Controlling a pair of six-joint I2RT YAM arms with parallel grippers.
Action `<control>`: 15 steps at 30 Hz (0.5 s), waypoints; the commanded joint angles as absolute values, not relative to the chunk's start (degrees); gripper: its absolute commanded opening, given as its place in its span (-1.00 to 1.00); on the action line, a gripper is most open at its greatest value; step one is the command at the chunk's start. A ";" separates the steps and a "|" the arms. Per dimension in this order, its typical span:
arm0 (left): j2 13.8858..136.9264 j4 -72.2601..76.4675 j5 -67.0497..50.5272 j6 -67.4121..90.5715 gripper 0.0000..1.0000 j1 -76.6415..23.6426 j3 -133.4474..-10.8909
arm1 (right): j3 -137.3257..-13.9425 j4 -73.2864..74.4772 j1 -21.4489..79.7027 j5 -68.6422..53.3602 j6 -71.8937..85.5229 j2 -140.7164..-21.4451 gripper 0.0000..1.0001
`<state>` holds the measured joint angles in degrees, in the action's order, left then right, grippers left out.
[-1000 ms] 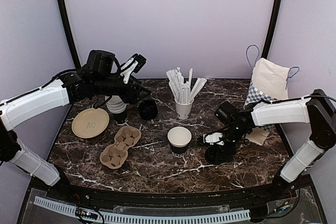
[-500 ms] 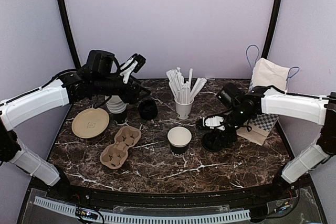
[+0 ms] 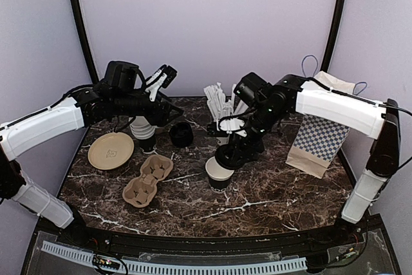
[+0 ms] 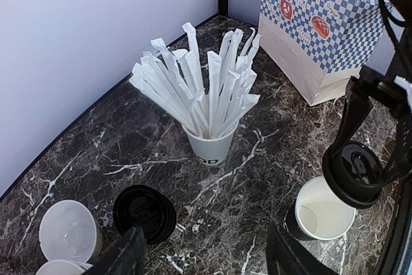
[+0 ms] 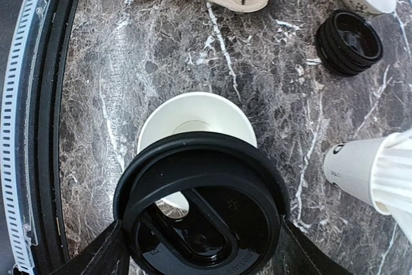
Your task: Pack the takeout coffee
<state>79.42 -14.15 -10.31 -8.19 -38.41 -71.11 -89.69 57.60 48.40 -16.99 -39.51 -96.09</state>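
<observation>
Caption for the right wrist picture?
Right tool holds a round black plastic lid above an open white-lined paper cup on a dark marble table.

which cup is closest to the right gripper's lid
the lone open black cup mid-table, just under the held black lid; the stacked cups and straw cup stand farther back

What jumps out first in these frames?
Mid-table, the right hand grips a black lid over an open black cup with a white inside; the lid is not yet pressed on. Behind them stands a white cup bristling with wrapped straws, and a blue-checkered paper bag stands on the table's right side.
</observation>
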 commanded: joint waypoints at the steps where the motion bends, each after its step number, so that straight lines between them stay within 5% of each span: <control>1: 76.32 -12.83 -10.85 -8.52 0.33 -37.95 -69.73 | -93.85 60.76 50.07 -15.90 -37.02 -99.84 0.42; 15: 75.10 -12.97 -10.99 -8.85 0.33 -37.64 -68.70 | -100.19 62.17 51.00 -15.85 -35.25 -107.60 0.43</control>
